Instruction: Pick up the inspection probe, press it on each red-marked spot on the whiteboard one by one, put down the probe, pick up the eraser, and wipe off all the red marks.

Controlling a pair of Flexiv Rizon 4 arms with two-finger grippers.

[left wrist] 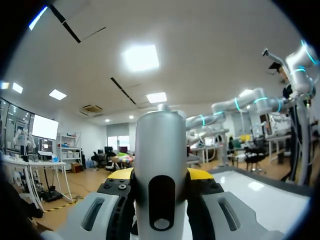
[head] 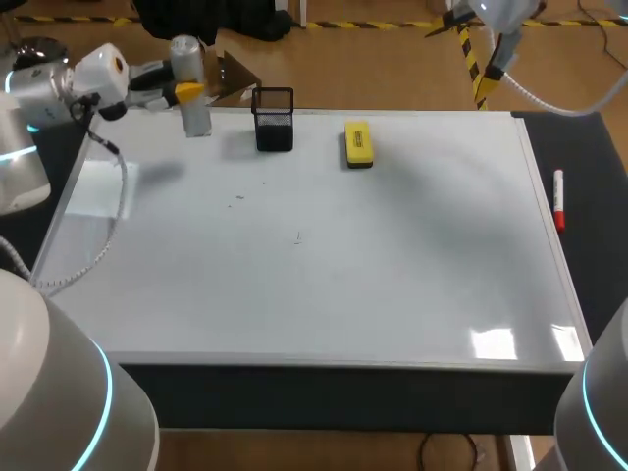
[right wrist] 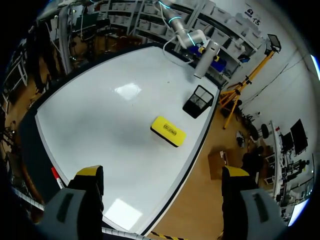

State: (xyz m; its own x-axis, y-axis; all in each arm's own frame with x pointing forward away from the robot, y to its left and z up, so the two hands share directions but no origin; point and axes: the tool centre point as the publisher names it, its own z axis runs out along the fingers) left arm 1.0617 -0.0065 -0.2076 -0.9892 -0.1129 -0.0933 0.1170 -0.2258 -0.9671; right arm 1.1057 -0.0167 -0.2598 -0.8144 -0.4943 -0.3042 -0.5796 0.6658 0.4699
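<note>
While my left pincer [left wrist: 160, 175] clamps the probe [left wrist: 160, 145], my right pincer [right wrist: 162, 172] gapes empty; I judge pressing and wiping remain, eraser [head: 358, 144] untouched.

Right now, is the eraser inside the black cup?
No, the eraser lies on the whiteboard beside the cup, apart from it.

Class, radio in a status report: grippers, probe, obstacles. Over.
Left gripper shut on grey cylindrical probe, upright over white whiteboard's far-left corner. Right gripper open, empty. Black mesh holder stands near probe; a few small marks visible.
</note>
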